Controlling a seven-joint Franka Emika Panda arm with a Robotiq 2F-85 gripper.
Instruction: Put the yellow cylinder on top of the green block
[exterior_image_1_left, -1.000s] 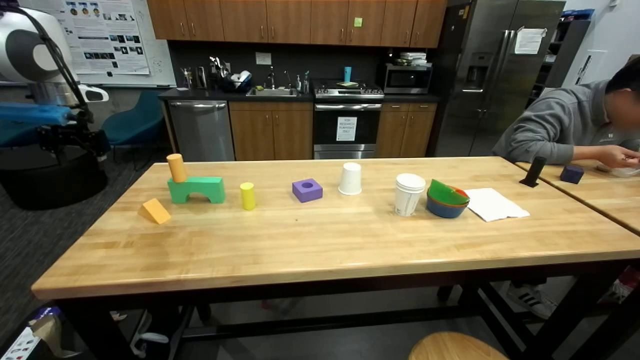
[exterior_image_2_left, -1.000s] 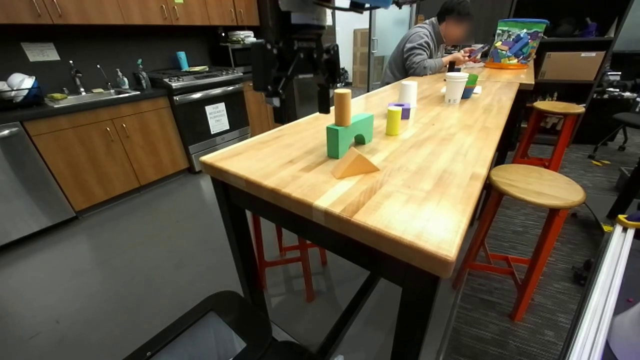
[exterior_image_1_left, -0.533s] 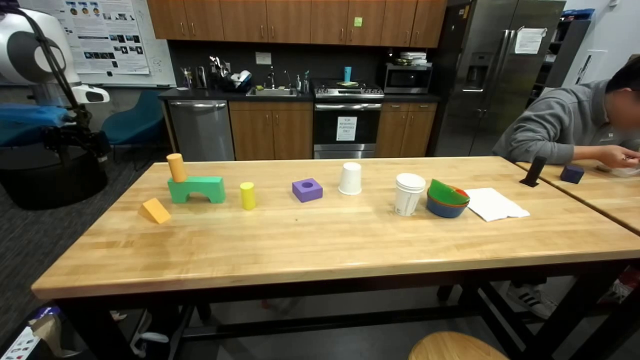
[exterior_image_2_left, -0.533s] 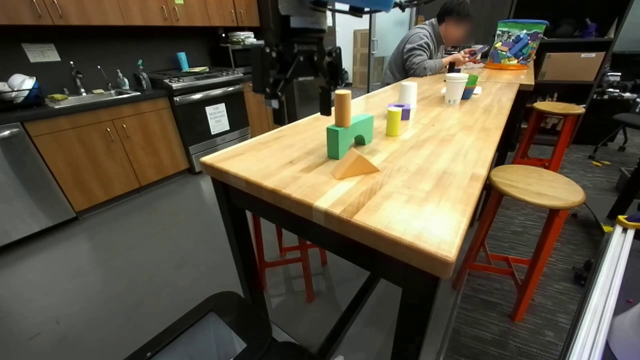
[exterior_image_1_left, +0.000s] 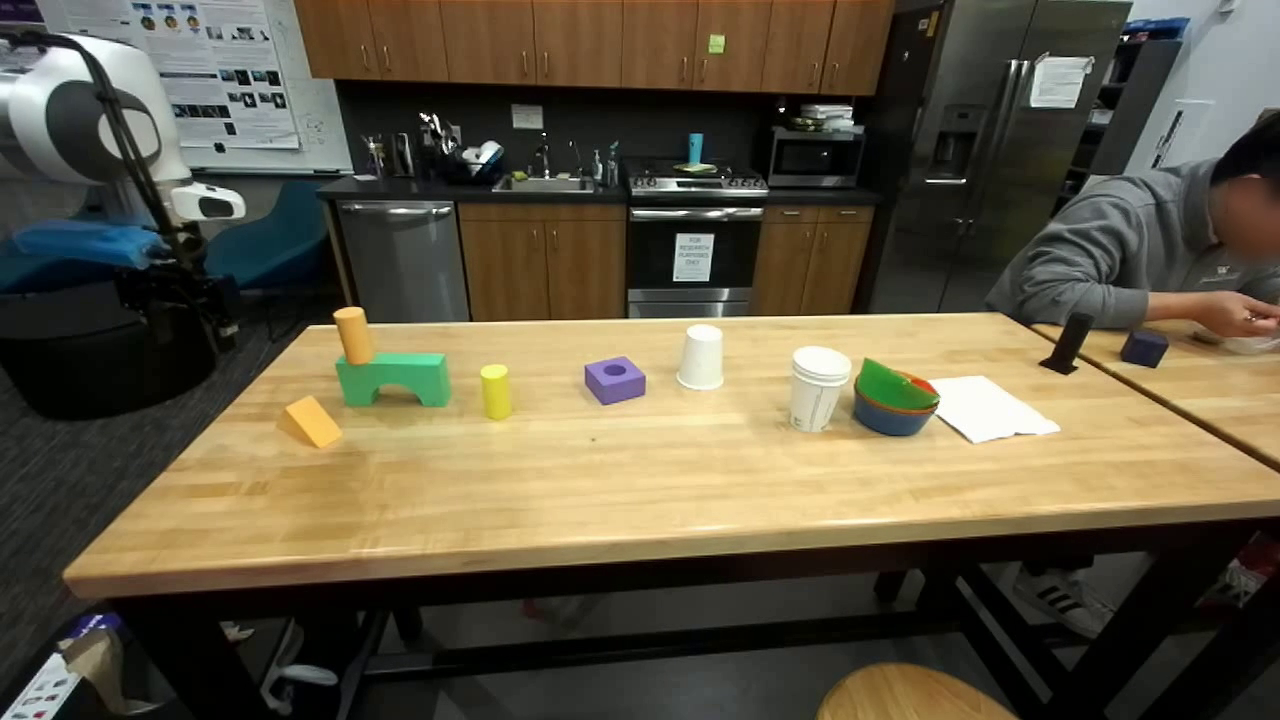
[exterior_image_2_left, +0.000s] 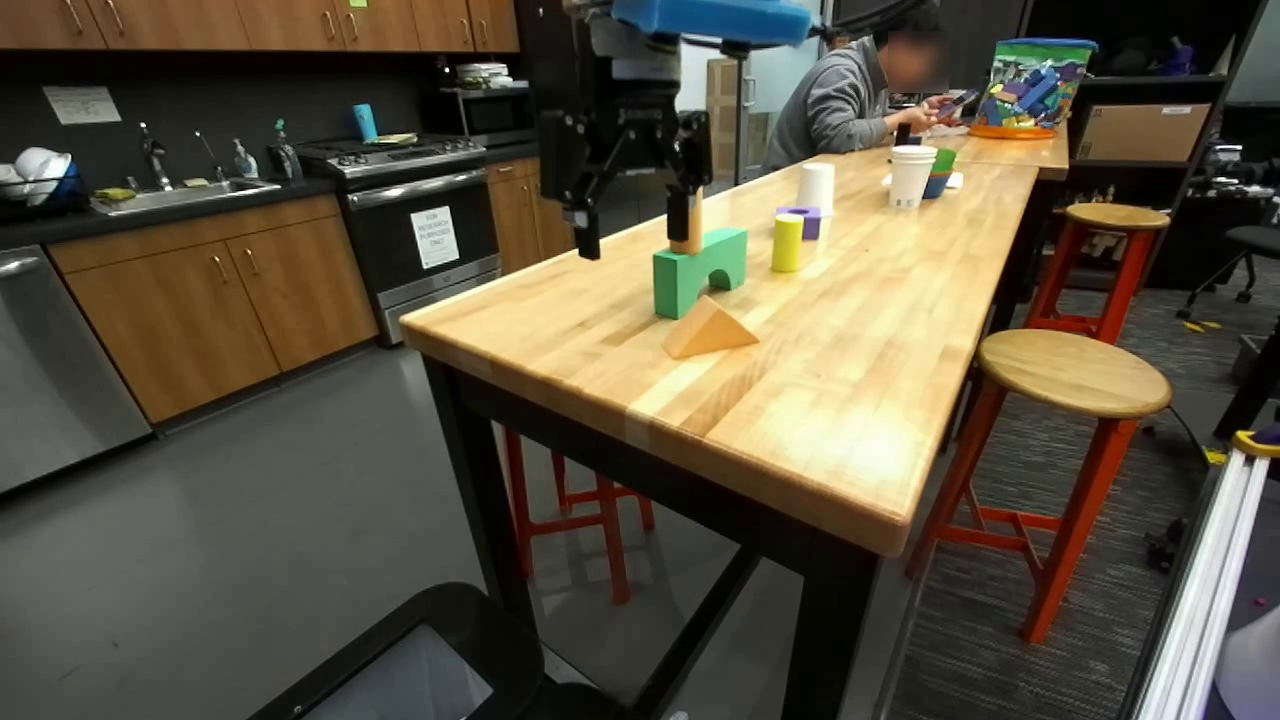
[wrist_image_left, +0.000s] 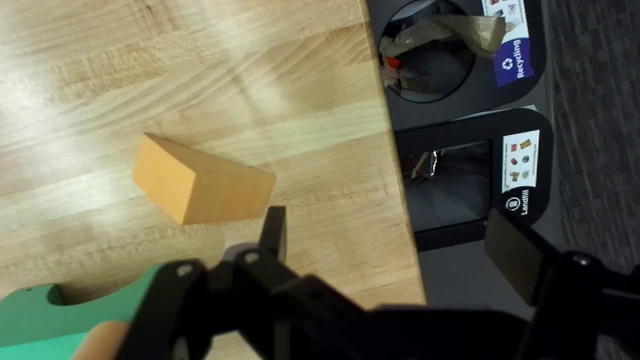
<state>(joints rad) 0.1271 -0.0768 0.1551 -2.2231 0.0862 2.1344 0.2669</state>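
Observation:
The yellow cylinder (exterior_image_1_left: 496, 392) stands upright on the table, beside the green block and apart from it; it also shows in an exterior view (exterior_image_2_left: 787, 244) and is out of the wrist view. The green block (exterior_image_1_left: 428, 378) is an arch standing on the table, also seen in an exterior view (exterior_image_2_left: 678, 284) and at the lower left of the wrist view (wrist_image_left: 65, 317). An orange-tan cylinder (exterior_image_1_left: 354, 336) stands on its end. My gripper (exterior_image_2_left: 637, 230) is open and empty, beyond the table's end; in the wrist view its fingers (wrist_image_left: 395, 245) are wide apart.
An orange wedge block (wrist_image_left: 165, 175) lies near the green block and the table edge. Along the table are a purple block (exterior_image_1_left: 614, 381), white cups (exterior_image_1_left: 702, 358), stacked bowls (exterior_image_1_left: 893, 415) and white paper (exterior_image_1_left: 990, 408). Bins (wrist_image_left: 450, 240) stand below the edge. A person (exterior_image_1_left: 1110, 240) sits far off.
The arm and open gripper have moved closer to the table end, shifting right and slightly down. In an exterior view a finger now overlaps the orange-tan cylinder. The blocks have not moved.

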